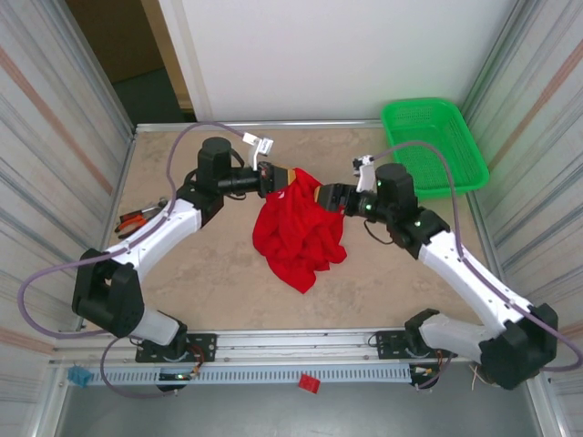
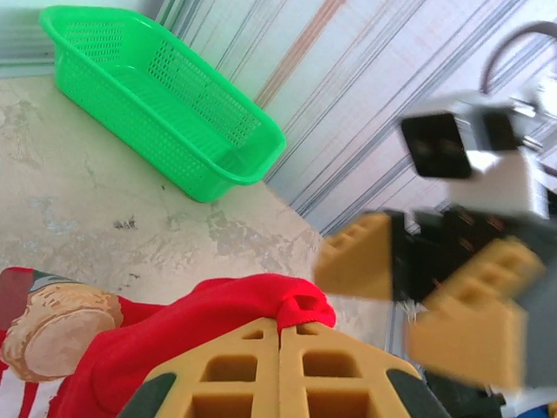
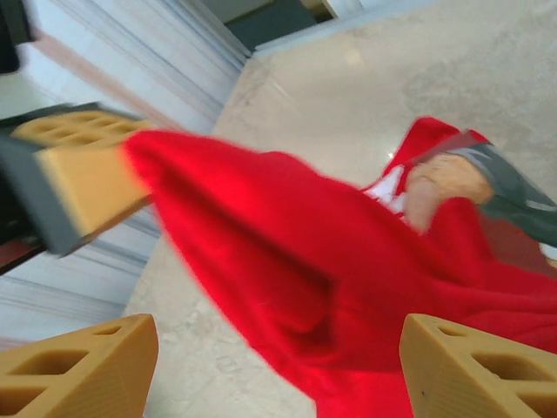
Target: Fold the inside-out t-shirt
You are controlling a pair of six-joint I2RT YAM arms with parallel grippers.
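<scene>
Mottled beige tabletop (image 1: 209, 273), ribbed pale walls, a green basket (image 1: 428, 146) beyond the right claw (image 1: 321, 195). The crumpled red t-shirt (image 1: 296, 232) droops from the left claw (image 1: 278, 177), which is clamped on its edge; the right claw gapes wide beside it.

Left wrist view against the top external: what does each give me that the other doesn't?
Left wrist: close up, the left claw shut on a fold of the t-shirt, and a printed picture on the cloth. Top external: the whole t-shirt bunched mid-table, plus orange-handled pliers at table left. Both: t-shirt, green basket, open right claw.
</scene>
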